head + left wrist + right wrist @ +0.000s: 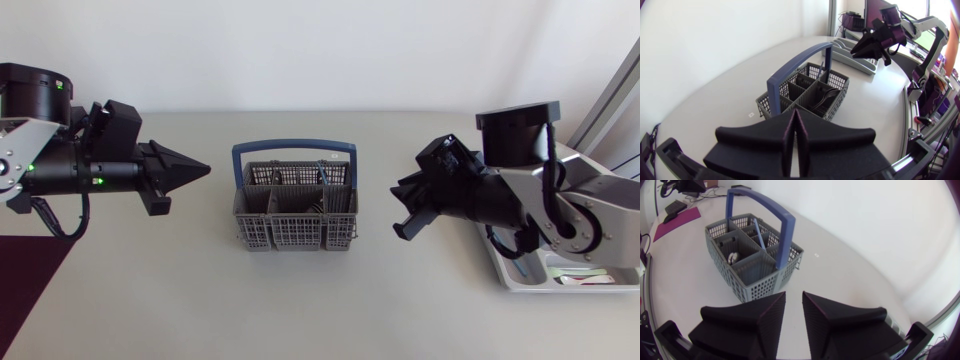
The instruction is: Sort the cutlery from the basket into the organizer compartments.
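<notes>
A grey cutlery basket (295,210) with a blue handle (294,148) stands mid-table between my two arms. In the left wrist view, spoon-like pieces (825,97) lie in one of the basket's (805,95) compartments. The right wrist view shows a spoon (733,257) and a blue-handled piece (759,232) inside the basket (747,260). My left gripper (205,170) hangs left of the basket, shut and empty, tip toward it. Right of the basket, my right gripper (400,208) is slightly open with nothing between its fingers (817,307). The organizer (555,275) lies at the far right, partly under my right arm.
A dark maroon mat (25,280) covers the table's near left corner. In the left wrist view the organizer (855,57) sits beyond the basket, behind my right gripper (865,47). Bare table surrounds the basket.
</notes>
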